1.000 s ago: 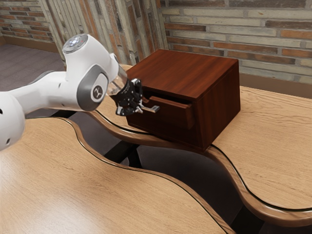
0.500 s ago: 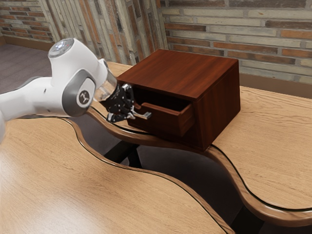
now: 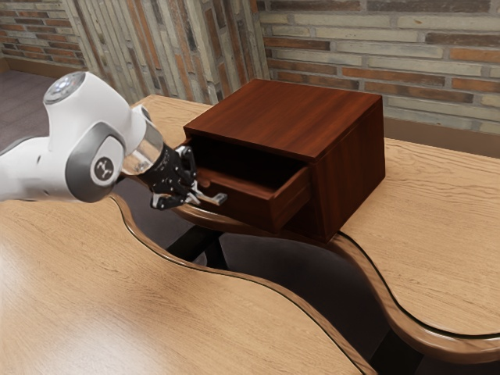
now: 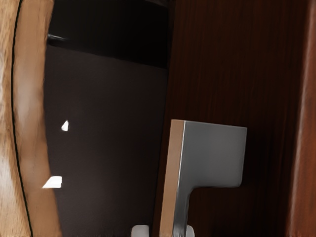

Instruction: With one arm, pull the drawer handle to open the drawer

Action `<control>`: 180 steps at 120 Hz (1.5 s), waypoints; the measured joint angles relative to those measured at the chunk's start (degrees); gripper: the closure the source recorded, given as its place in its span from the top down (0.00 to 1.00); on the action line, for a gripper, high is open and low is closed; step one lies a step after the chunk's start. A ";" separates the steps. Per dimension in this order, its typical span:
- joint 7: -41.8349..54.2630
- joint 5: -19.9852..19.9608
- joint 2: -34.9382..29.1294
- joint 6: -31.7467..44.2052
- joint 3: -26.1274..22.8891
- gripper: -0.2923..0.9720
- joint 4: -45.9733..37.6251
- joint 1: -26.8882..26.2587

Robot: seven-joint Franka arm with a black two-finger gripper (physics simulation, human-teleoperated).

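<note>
Gripper [image 3: 198, 194] pinched on the drawer handle [image 3: 216, 199] at the table's [image 3: 437, 226] curved edge; drawer [image 3: 287, 199] partly out of the cabinet [image 3: 297, 117], handle bar lying across its front, pull line likely straight away from the cabinet

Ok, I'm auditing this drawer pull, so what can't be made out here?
The drawer's interior: exterior view, hidden by shadow and its own front panel.
The handle: exterior view, partly covered by the claw; wrist view, cut off by the lower edge.
The cabinet's back: exterior view, faces away.
</note>
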 joint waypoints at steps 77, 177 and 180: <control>-0.25 1.39 -8.18 1.50 0.64 0.15 -8.69 -0.88; -0.43 1.84 -14.28 2.08 0.83 0.15 -14.40 0.39; -0.43 1.89 -14.34 2.07 0.84 0.15 -14.43 0.44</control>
